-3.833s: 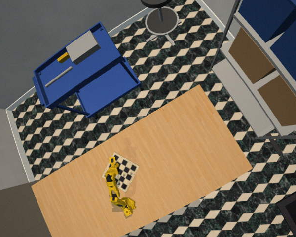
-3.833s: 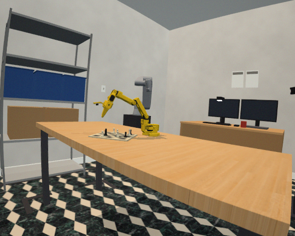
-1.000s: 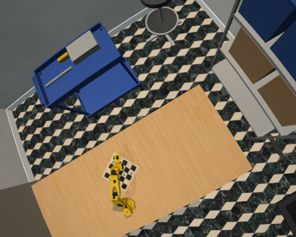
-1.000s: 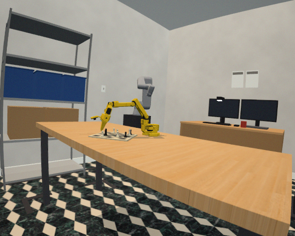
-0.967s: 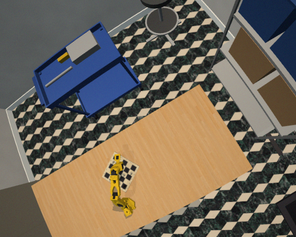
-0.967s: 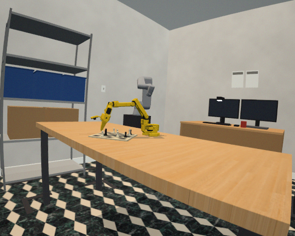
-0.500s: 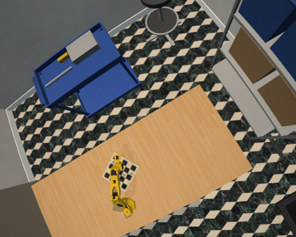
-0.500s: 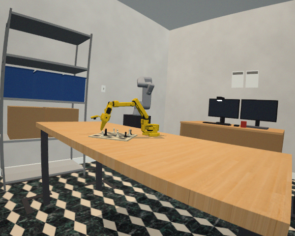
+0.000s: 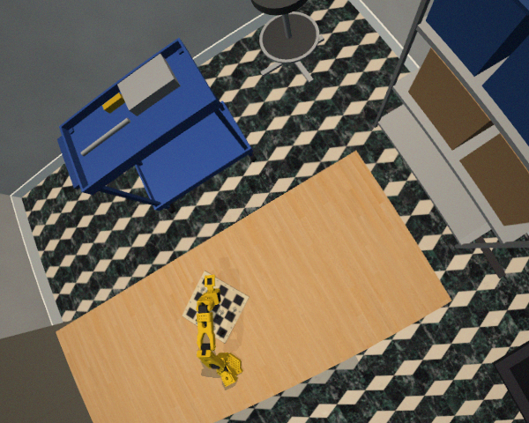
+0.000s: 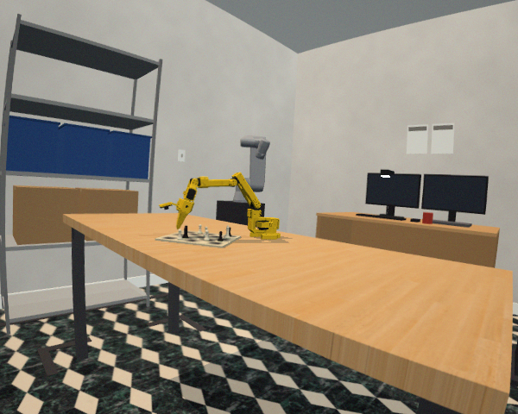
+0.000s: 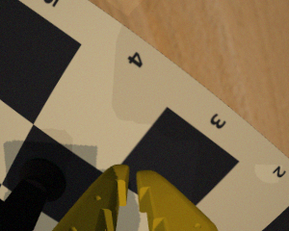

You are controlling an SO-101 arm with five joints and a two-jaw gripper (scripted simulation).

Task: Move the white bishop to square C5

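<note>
Grey walls, checkered floor (image 10: 116,365), wooden table (image 10: 339,285), metal shelf rack (image 10: 154,134), twin monitors (image 10: 424,191)

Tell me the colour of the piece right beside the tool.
Black; the wrist view shows it best, left of the shut tool.
</note>
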